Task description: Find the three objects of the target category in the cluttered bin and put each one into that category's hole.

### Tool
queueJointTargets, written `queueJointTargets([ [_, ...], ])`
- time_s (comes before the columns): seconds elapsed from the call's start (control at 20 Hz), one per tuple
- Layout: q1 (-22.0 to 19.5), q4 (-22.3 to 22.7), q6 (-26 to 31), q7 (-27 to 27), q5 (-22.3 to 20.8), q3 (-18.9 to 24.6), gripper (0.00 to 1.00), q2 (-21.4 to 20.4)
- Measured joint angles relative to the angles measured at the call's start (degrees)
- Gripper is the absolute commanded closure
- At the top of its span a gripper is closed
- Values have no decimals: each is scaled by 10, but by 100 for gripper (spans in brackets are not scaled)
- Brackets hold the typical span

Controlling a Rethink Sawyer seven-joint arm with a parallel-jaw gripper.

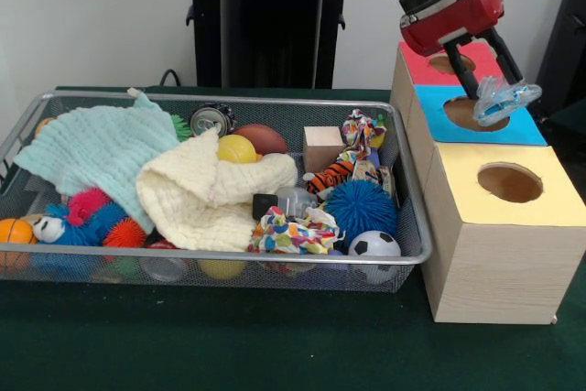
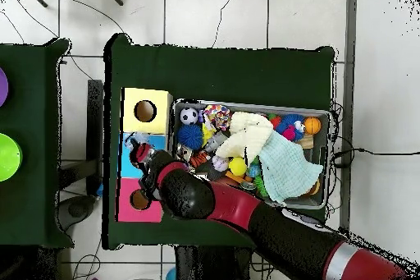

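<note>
Gripper [image 1: 490, 80] fingers clamped on a clear crumpled plastic object [image 1: 505, 98], held directly above the blue box hole [image 1: 474, 114], right of the wire bin [image 1: 403, 180]. Risk: the piece looks nearly as wide as the opening; released off-centre, it could catch on the rim and rest on the box top.

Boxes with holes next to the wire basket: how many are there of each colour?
Red-topped box: 1
Blue-topped box: 1
Yellow-topped box: 1
Total: 3
The pincer holds a clear plastic piece above the blue-topped one.
</note>
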Motion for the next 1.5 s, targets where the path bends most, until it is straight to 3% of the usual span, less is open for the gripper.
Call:
queueJointTargets([
  [0.85, 17, 0, 107, 0, 0, -33, 100, -34],
  [1.5, 32, 0, 81, 0, -16, -44, 100, -45],
])
